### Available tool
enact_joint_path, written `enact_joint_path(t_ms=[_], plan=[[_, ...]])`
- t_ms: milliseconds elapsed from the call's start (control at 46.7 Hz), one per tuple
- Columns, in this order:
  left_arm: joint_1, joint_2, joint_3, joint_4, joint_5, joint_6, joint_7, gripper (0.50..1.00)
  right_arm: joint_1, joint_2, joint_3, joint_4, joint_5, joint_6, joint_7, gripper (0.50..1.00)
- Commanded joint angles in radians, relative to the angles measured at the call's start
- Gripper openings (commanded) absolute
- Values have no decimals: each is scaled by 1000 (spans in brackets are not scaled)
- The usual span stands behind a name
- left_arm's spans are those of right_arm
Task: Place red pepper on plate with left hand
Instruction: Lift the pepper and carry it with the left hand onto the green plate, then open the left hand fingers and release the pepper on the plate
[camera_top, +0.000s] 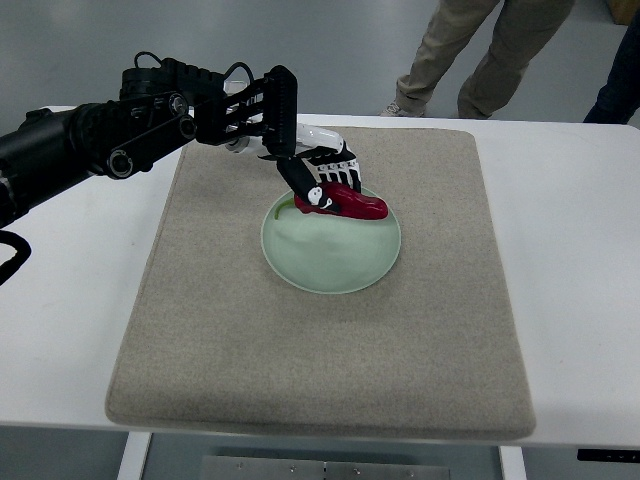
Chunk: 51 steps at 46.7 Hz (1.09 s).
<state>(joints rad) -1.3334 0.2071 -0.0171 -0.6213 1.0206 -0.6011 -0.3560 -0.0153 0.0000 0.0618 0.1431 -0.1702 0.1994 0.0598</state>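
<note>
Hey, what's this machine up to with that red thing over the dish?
The robot's left hand has reached in from the left and is holding a red pepper at the far edge of a pale green plate. Its fingers are closed around the pepper's stem end, and the pepper lies at the plate's rim; whether it is fully resting there is hard to tell. The plate sits on a beige mat on a white table. The robot's other arm is out of view. Two people's legs show beyond the table.

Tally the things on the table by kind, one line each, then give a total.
Red pepper: 1
Plate: 1
Mat: 1
Total: 3
</note>
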Motion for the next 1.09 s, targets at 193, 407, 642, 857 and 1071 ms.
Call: enact_joint_path(t_ms=[193, 407, 642, 857, 1071], plan=[[5, -3, 0, 0, 27, -5, 2, 692, 0, 0, 1, 0, 0, 0, 0, 932], [5, -3, 0, 2, 30, -3, 2, 705, 0, 0, 0, 0, 0, 0, 0, 932], [2, -3, -1, 25, 24, 14, 2, 758, 0, 0, 0, 1, 0, 0, 0, 932], [0, -3, -11, 97, 9, 90, 2, 767, 0, 0, 1, 1, 0, 0, 0, 932], [10, -8, -14, 169, -1, 274, 2, 825, 0, 0, 0, 1, 0, 0, 0, 932]])
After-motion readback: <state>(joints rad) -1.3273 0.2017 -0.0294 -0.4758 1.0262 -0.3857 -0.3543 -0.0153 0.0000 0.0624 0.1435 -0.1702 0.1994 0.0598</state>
